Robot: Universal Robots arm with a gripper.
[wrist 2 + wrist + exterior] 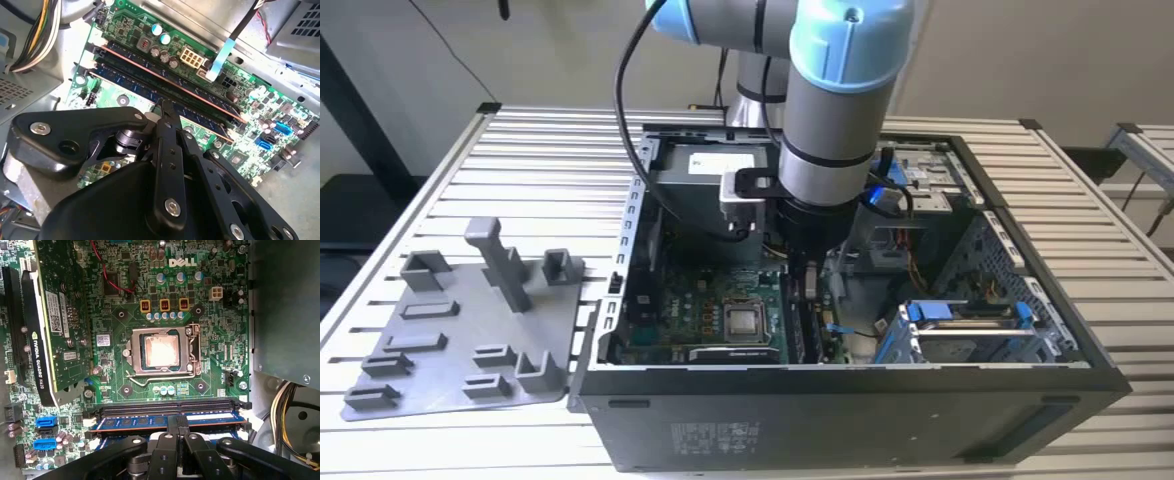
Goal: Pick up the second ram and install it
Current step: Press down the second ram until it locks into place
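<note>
Gripper (161, 102) fingers pressed together, tips on the top edge of the second ram (165, 421), which sits in a motherboard (165, 305) slot; lower edge hidden by slot. Arm (834, 120) vertical, reaching down into open PC case (854, 420).

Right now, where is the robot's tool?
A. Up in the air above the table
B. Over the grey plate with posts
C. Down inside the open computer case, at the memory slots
C: the tool sits at the second ram on the green board.
</note>
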